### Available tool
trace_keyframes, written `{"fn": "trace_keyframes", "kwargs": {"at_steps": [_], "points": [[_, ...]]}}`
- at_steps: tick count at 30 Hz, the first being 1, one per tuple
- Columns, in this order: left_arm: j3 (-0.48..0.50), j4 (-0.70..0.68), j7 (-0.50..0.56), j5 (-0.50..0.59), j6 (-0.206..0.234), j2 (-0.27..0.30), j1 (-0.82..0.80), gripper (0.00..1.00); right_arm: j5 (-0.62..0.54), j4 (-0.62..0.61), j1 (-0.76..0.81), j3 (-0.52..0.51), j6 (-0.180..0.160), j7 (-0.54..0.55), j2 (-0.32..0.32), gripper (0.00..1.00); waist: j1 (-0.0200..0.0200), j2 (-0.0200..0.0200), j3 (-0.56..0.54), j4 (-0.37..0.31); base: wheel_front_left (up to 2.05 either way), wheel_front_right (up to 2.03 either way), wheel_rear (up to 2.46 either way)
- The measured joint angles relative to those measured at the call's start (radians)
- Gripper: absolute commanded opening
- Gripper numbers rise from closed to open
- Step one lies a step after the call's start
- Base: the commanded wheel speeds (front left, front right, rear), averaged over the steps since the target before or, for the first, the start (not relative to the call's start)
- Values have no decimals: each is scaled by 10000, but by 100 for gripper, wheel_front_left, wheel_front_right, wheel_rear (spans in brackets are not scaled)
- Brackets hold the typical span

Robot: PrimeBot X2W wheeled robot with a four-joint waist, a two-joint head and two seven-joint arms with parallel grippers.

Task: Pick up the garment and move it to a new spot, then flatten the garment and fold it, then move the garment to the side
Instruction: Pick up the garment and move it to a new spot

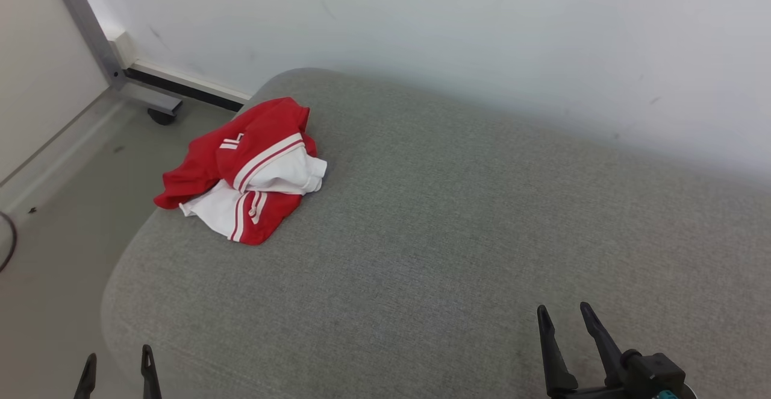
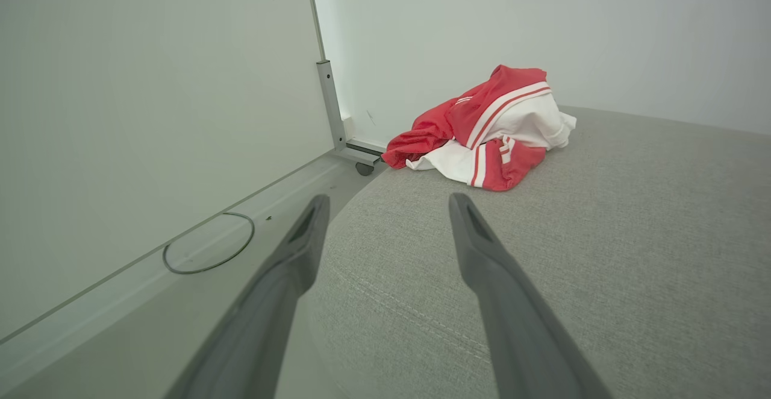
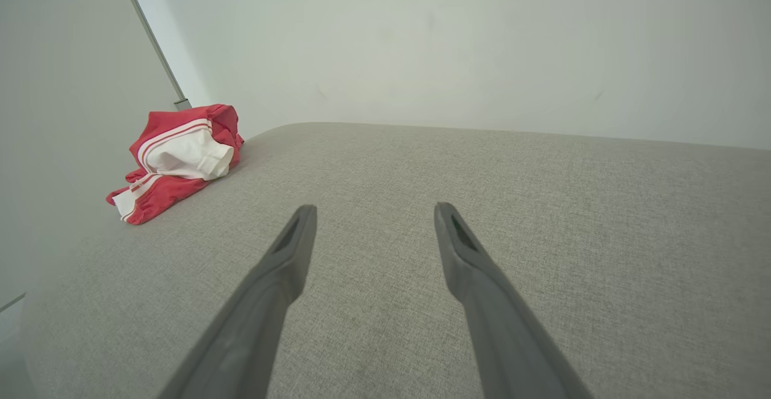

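A crumpled red and white garment [image 1: 244, 170] with white stripes lies bunched near the far left corner of the grey cushion [image 1: 433, 230]. The left wrist view has the garment [image 2: 488, 131] ahead and to the right of the fingers; in the right wrist view the garment [image 3: 174, 161] sits far off to the left. My left gripper [image 1: 117, 360] stands open at the cushion's near left edge, nothing between its fingers. My right gripper [image 1: 565, 314] stands open over the near right part of the cushion, also holding nothing. Both are well short of the garment.
A pale wall [image 1: 482, 37] runs behind the cushion. A metal frame leg on a caster [image 1: 161, 116] stands on the floor [image 1: 54, 218] at the back left, beside a white panel [image 2: 150, 97]. A thin cable loop [image 2: 208, 245] lies on the floor.
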Motion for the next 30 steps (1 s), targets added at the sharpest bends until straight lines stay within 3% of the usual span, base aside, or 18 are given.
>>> {"fn": "trace_keyframes", "kwargs": {"at_steps": [13,30], "points": [[117,107,0,-81,33,92,-113,100,4,25,-60,65,0,0,-19,100,0,0,25,-4,0,0,0],[437,1143,351,-807,-414,1871,-4581,100,-316,-602,-842,-244,0,0,-370,100,2,1,1144,-1297,0,0,0]]}}
